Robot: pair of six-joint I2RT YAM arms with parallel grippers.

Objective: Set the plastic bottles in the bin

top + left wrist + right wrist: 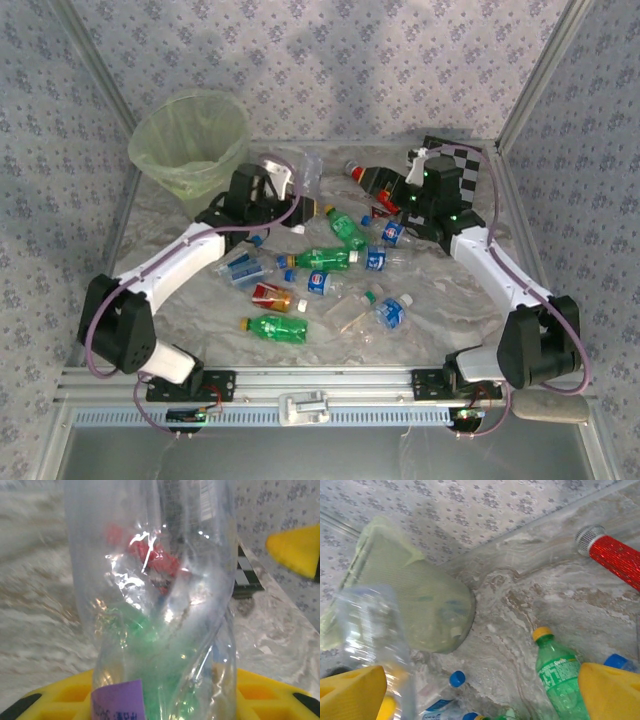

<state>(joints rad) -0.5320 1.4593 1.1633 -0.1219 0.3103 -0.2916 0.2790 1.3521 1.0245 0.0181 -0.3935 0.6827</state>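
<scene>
The left gripper [283, 182] is clamped on a clear bottle [160, 605]. In the left wrist view the bottle is seen pressed against the yellow fingers [280, 695], with a purple sticker at its lower end. From above, this bottle [288, 165] is held just to the right of the bin [190, 140], near the back of the table [200, 330], and not over the bin's mouth. The left arm is stretched from its base at the near left corner towards the bin.

The right gripper [482, 695] is spread wide, and nothing is gripped between its yellow fingers [610, 690]. A green bottle [557, 672] with an orange cap is seen lying just beside the right-hand finger. A red glittering cylinder [615, 560] is seen further off, against the table's edge. From above, the right gripper [383, 190] is placed at the back of the table, beside the checkerboard [455, 160].

The bin, pale green and bag-lined, is set in the far left corner; through the right wrist camera its translucent wall [420, 595] is seen beyond the held bottle [375, 630].

The other plastic bottles [322, 258] are scattered flat over the middle of the table, between the two arms, the nearest ones close to the bin.
</scene>
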